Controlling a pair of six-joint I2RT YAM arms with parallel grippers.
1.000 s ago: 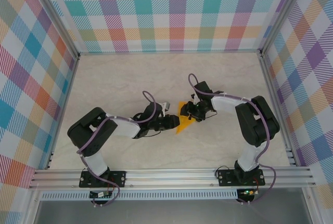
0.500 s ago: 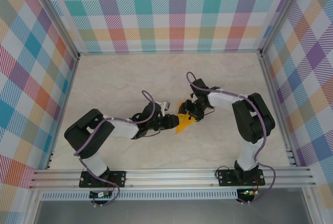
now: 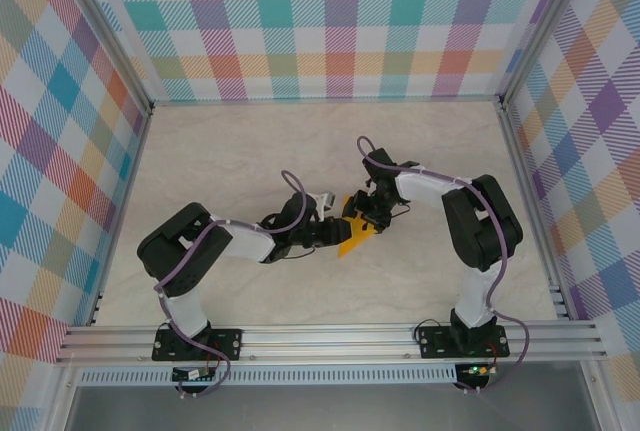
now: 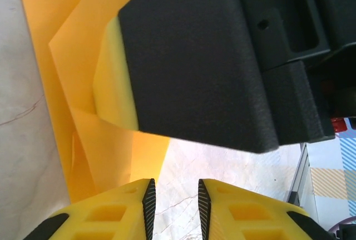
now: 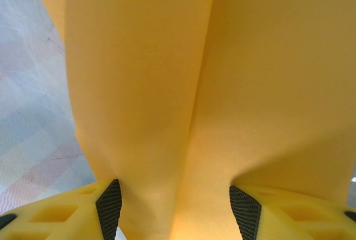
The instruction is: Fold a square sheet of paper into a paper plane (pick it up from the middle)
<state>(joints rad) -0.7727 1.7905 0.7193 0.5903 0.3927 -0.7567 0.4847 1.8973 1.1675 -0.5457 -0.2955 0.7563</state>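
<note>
One table (image 3: 220, 151): pale marble-patterned top, with an aluminium rail (image 3: 330, 336) along its near edge.
Three walls (image 3: 330, 21): plaid panels in teal, orange, purple and yellow on the far, left and right sides, joined by metal posts.
Two arms: left arm (image 3: 200, 246) and right arm (image 3: 480, 231), black and white, bolted to the rail, both reaching toward the middle of the table.
Two purple cables (image 3: 292, 189): one looped over each forearm.
One sheet of paper (image 3: 352, 234): orange-yellow, creased into overlapping flaps with a pointed near corner, lying at mid-table between the two grippers.
Left gripper (image 4: 173, 206): at the sheet's left edge; yellow fingers a narrow gap apart, only marble seen in the gap, nothing held.
Right gripper (image 5: 177, 209): over the sheet's far-right part; jaws spread wide, fingertips down against the paper, which runs across and past both pads (image 5: 108, 206); released, not clamped on it.
</note>
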